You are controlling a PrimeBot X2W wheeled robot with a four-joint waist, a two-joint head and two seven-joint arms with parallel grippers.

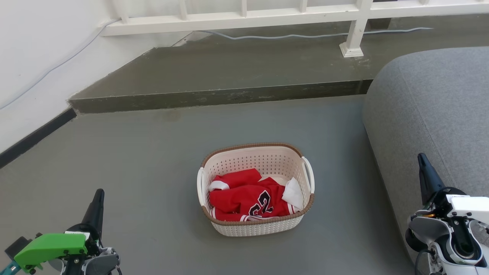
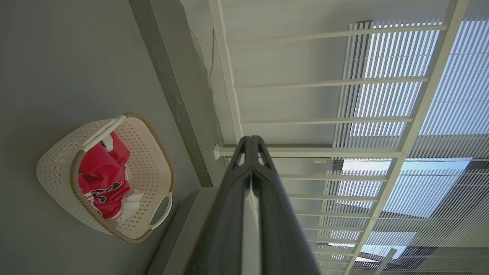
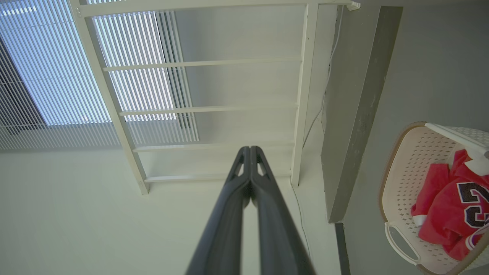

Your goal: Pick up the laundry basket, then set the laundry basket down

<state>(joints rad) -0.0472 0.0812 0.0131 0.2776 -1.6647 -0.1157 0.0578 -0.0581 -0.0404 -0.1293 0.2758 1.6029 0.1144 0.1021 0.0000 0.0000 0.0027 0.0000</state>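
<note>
The laundry basket (image 1: 255,156) stands on the grey floor in the middle of the head view, cream-white and perforated, with a brown rim band and a white handle on each side. A red jersey (image 1: 248,198) with black numbers lies in it. The basket also shows at the left of the left wrist view (image 2: 57,168) and at the right edge of the right wrist view (image 3: 405,179). My left gripper (image 1: 98,194) is at the lower left, shut and empty, well left of the basket. My right gripper (image 1: 421,158) is at the lower right, shut and empty, right of the basket.
A grey sofa (image 1: 431,114) fills the right side, close behind my right gripper. A raised concrete step (image 1: 214,95) runs across behind the basket, with a white railing (image 1: 244,17) and a cable on it. A white wall (image 1: 38,57) with dark skirting bounds the left.
</note>
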